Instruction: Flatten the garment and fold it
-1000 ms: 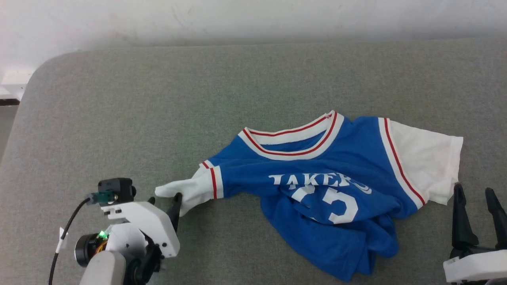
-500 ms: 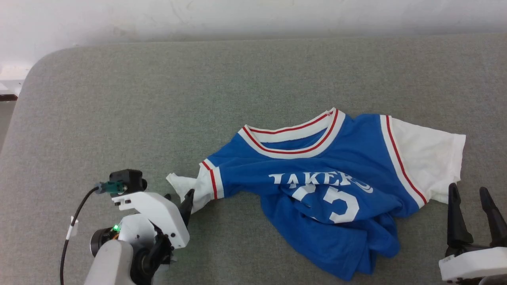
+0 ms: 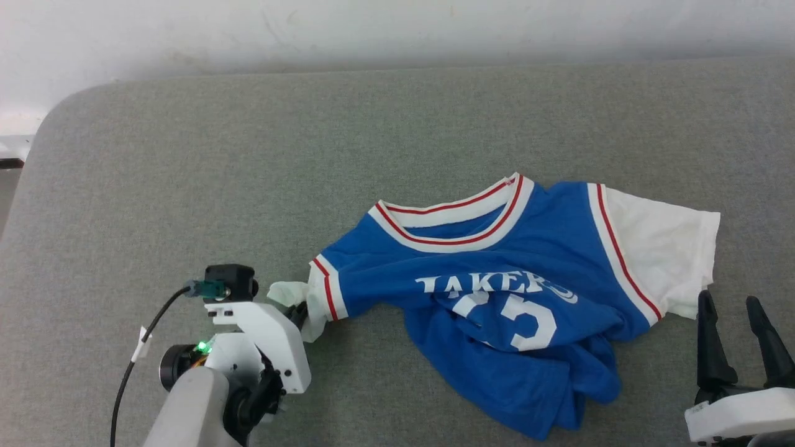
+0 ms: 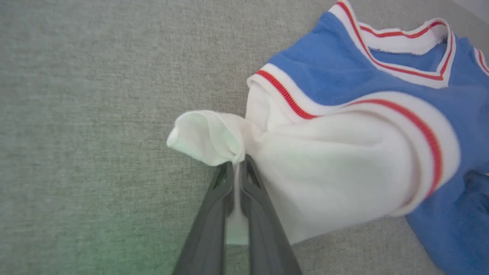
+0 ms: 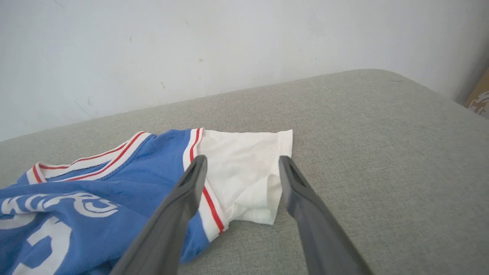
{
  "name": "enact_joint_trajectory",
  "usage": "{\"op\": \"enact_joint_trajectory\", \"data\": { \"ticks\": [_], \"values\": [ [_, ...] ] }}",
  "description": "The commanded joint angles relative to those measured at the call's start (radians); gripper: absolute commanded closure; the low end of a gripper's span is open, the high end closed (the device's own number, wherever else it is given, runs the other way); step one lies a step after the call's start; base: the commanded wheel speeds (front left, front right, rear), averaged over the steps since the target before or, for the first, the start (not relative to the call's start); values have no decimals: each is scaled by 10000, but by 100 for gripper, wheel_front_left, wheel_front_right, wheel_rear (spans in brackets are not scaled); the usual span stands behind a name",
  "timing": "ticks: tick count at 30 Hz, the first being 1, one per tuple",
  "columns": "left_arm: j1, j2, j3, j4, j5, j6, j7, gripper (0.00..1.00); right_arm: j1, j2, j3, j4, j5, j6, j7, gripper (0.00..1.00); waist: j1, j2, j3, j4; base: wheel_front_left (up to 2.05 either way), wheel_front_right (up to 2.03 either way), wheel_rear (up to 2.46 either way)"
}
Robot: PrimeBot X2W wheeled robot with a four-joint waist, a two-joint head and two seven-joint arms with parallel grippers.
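Clearly, the left gripper (image 4: 237, 162) was pinched shut on the white nine-o'clock sleeve (image 4: 206, 133) of the crumpled royal-blue basketball T-shirt (image 3: 484, 248), lying toward four o'clock on the grey fabric tabletop (image 3: 248, 155). A low pull toward nine o'clock seemed best, the open right gripper (image 3: 730, 299) hovering beside the opposite sleeve (image 3: 664, 254).

Open grey cushion (image 3: 186, 186) surrounds the garment (image 3: 497, 261); a wall (image 3: 397, 31) stands behind.

Buries half the number (image 3: 528, 320) in the shirt's (image 3: 472, 248) folds (hem tucked out of sight too). Masks the left gripper's (image 3: 300, 315) finger bases behind its white wrist block (image 3: 273, 338) in the head view. Crops the right gripper's (image 3: 728, 299) base at the bottom edge.
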Motion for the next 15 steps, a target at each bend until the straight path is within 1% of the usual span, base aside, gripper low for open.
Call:
{"op": "enact_joint_trajectory", "data": {
  "ticks": [1,4,7,8,12,15],
  "values": [
    [225,-149,-194,461,42,-61,-16,100,-90,24,-20,14,-76,-7,8,0,1,-1,-48,9,0,0,0],
    [164,-111,-12,430,47,21,-557,100,-50,24,-60,0,-105,-7,28,0,1,-1,-142,49,0,0,0],
    [162,-40,313,84,114,255,-1399,100,-14,24,-35,-36,-133,-7,42,0,1,-1,-244,77,0,0,0],
    [162,-40,313,84,114,255,-1399,100,-14,24,-35,-36,-133,-7,42,0,1,-1,-244,77,0,0,0],
    [504,-12,803,-796,9,521,-2309,100,51,24,-28,-134,-155,-7,95,0,1,-1,-365,131,0,0,0],
    [1001,115,1136,-1638,-34,759,-2606,100,84,24,-49,-198,-179,-7,148,0,1,-1,-440,184,0,0,0]
  ]
}}
